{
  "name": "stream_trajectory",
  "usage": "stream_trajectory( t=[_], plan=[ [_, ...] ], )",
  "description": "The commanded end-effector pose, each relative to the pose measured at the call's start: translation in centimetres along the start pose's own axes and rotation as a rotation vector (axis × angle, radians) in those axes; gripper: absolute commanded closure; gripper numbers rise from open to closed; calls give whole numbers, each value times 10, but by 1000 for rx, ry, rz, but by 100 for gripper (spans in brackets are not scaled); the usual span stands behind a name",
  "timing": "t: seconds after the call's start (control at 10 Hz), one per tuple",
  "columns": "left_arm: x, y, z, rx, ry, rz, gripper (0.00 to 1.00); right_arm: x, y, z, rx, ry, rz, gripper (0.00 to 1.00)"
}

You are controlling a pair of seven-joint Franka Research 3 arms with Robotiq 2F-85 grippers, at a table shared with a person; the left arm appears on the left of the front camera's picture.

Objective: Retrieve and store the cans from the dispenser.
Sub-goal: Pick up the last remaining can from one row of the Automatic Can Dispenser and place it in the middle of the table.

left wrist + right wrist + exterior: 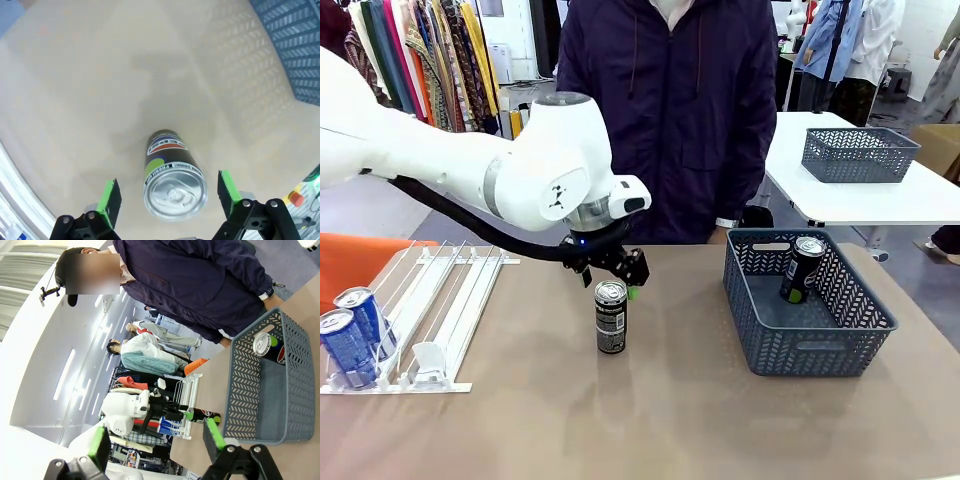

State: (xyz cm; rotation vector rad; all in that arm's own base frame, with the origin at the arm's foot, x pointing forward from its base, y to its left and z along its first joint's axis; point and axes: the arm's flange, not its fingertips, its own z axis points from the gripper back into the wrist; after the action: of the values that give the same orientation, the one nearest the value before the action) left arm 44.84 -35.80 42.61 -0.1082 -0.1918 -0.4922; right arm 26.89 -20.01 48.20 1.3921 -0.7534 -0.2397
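Currently the left gripper (608,280) holds its jaws open on both sides of a black can (611,320) standing upright on the table (670,420). The right gripper (156,439) is open, empty. Another black can (802,270) leans in the grey basket (800,350); two blue cans (355,335) sit in the dispenser (450,300).

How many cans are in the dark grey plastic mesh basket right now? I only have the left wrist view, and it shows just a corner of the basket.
Observer: One. In the front view, a black aluminium drink can with a silver top and green rim leans inside the dark grey plastic mesh basket.
Operator: And how many are in the dispenser?
Observer: Two blue aluminium cans with silver tops stand side by side at the front stop bar of the flat white rail dispenser, at its left edge.
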Motion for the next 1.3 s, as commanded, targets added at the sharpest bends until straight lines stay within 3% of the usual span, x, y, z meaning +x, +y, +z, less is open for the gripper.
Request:
stream_trajectory(
  t=[0.0, 0.2, 0.4, 0.5, 0.7, 0.9, 1.1, 1.2],
  plan=[
    [-25, 5, 32, -59, -61, 15, 0, 3, 4, -1, 26, -18, 2, 0],
    [-66, 28, 74, -167, -49, 39, 0, 3, 4, -1, 26, -18, 2, 0],
    [-107, 76, 111, -390, -58, 136, 0, 3, 4, -1, 26, -18, 2, 0],
    [-126, 111, 123, -440, -98, 245, 0, 3, 4, -1, 26, -18, 2, 0],
    [-167, 181, 135, -679, -119, 381, 0, 3, 4, -1, 26, -18, 2, 0],
    [-220, 255, 145, -956, -264, 437, 0, 3, 4, -1, 26, -18, 2, 0],
    [-297, 319, 148, -1125, -509, 578, 0, 3, 4, -1, 26, -18, 2, 0],
    [-336, 334, 145, -1234, -609, 526, 0, 3, 4, -1, 26, -18, 2, 0]
  ],
)
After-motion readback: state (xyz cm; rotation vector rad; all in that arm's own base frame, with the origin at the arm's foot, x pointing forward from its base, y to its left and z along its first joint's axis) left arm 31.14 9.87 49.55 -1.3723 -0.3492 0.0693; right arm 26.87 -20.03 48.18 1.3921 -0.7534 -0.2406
